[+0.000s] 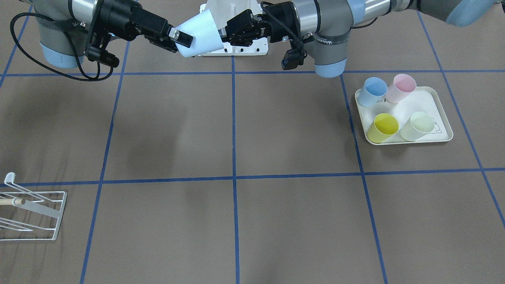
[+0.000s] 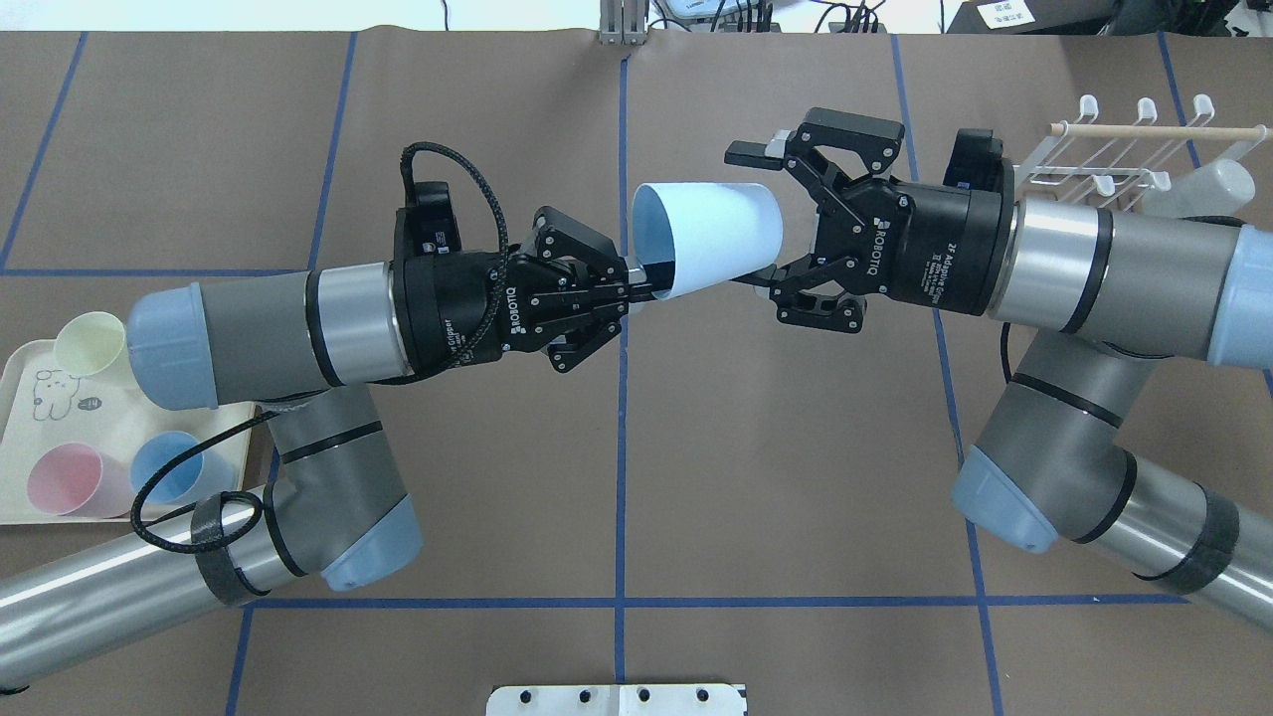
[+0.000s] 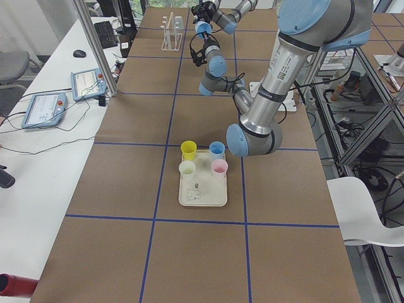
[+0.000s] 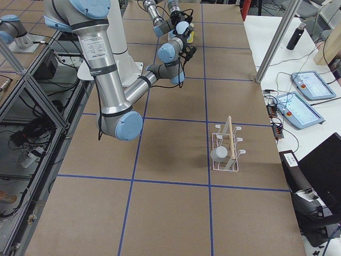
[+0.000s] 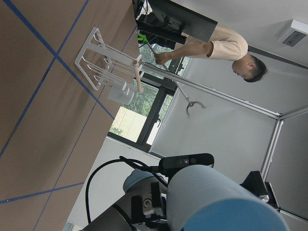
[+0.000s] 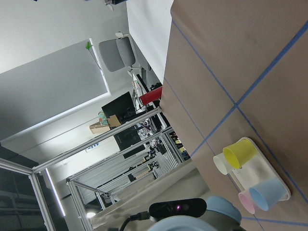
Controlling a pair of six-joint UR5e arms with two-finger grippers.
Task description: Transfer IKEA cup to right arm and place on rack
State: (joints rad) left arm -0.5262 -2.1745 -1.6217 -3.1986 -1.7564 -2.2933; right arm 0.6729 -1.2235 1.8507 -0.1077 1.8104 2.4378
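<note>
Over the middle of the table [image 2: 617, 467], overhead view: IKEA cup [image 2: 711, 239] is held in the air on its side, long axis left-right, mouth toward left gripper [image 2: 641, 286], base toward right gripper [image 2: 748, 219].
left gripper: pinched on the cup's rim wall, one finger inside the mouth.
right gripper: fingers spread, straddling the base end. Upper finger is clear of the wall; can't tell if the lower one touches.
rack [image 2: 1144, 130]: far right corner of the table, just behind the right wrist, one pale cup [image 2: 1198, 187] already on it.
front-facing view: cup sits between both grippers near the robot-side edge. One right finger crosses the cup wall. tray [image 1: 432, 104] with four spare cups [image 1: 383, 127] is toward the table's left end.
side views: grippers too small to judge.
left wrist view: cup fills the lower frame, rack beyond it.
next, likely: right closes on the base before left lets go; right arm is nearer the rack.
</note>
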